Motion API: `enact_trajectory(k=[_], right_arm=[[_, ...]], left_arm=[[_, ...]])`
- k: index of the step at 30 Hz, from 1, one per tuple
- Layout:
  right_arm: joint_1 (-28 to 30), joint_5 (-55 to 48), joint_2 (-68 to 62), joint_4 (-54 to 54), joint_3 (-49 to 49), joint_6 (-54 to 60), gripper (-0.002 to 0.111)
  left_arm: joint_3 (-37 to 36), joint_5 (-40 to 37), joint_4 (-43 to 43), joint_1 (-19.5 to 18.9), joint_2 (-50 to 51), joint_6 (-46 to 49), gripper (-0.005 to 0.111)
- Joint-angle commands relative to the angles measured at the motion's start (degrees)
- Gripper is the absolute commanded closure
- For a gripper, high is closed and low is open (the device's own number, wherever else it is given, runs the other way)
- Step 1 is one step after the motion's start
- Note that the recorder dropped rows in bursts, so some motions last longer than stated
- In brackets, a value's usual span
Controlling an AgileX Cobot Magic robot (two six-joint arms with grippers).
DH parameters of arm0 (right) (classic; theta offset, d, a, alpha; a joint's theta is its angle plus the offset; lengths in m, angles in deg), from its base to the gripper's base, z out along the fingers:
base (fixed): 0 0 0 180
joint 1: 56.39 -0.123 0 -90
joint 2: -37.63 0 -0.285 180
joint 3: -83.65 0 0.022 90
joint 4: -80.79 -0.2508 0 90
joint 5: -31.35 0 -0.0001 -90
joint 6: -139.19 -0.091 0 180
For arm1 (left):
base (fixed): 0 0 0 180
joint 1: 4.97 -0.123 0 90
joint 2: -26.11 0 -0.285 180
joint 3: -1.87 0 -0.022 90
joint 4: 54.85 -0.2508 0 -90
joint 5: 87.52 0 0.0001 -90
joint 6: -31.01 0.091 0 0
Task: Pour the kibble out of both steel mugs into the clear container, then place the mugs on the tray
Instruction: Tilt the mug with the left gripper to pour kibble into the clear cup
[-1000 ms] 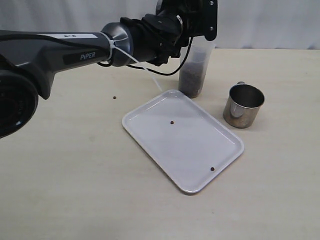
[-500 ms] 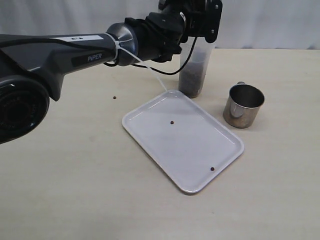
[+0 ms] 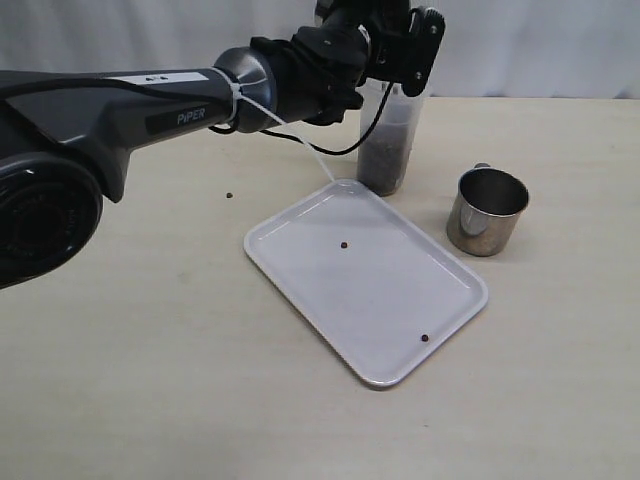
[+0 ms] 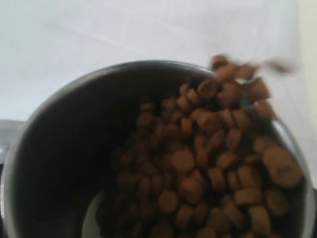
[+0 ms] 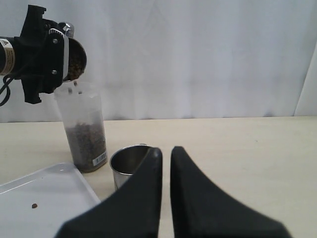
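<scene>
My left gripper [image 3: 402,42] is shut on a steel mug [image 5: 75,57] and holds it tipped above the rim of the clear container [image 3: 390,140]. In the left wrist view the mug's dark inside [image 4: 74,129] holds kibble [image 4: 213,163] that slides to its lip and spills over. The container stands at the tray's far corner, about half full of kibble. The second steel mug [image 3: 487,212] stands upright and empty to the right of the white tray [image 3: 400,320]. My right gripper [image 5: 165,149] is shut on nothing, well above the table, short of that mug [image 5: 130,161].
Two stray pellets [image 3: 344,244] lie on the tray and another pellet [image 3: 229,195] lies on the table to its left. The left arm [image 3: 150,100] stretches across the back left of the table. A white curtain hangs behind.
The left gripper has turned further over the container, tipping the mug more. The tray, the second mug and the right gripper have not moved.
</scene>
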Motion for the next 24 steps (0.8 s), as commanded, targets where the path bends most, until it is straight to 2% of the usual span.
enact_trajectory(k=[1,18,24], right_arm=[[-0.14,0.07,0.15,0.49,0.13,0.55,0.104],[-0.14,0.07,0.15,0.49,0.13,0.55,0.104],[-0.14,0.07,0.15,0.49,0.13,0.55,0.104]], left_arm=[[1.07,0.22,-0.39,0.24,-0.45,2.60,0.107],[1.07,1.96,-0.39,0.24,-0.45,9.35,0.107],[3.39,3.03,-0.39,0.24,-0.36,10.57,0.107]])
